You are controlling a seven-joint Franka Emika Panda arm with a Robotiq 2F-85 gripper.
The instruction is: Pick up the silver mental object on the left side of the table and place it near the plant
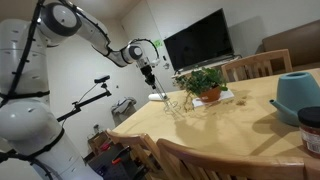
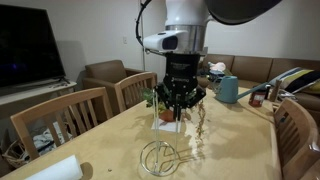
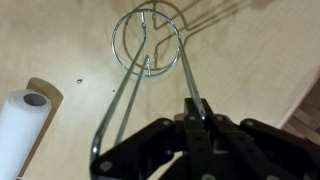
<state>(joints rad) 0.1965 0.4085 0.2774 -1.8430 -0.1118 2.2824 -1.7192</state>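
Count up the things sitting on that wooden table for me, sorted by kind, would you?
Potted plant: 1
Teal watering can: 1
Silver wire object: 1
White paper roll: 1
Dark container: 1
Total: 5

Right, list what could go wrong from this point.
1. In the wrist view, the gripper meets the silver wire object only at one thin wire by its fingertips. I cannot tell if the wire is clamped, so it might slip or swing.
2. The object is long, so its ring end could knock the plant when it is set down close by.
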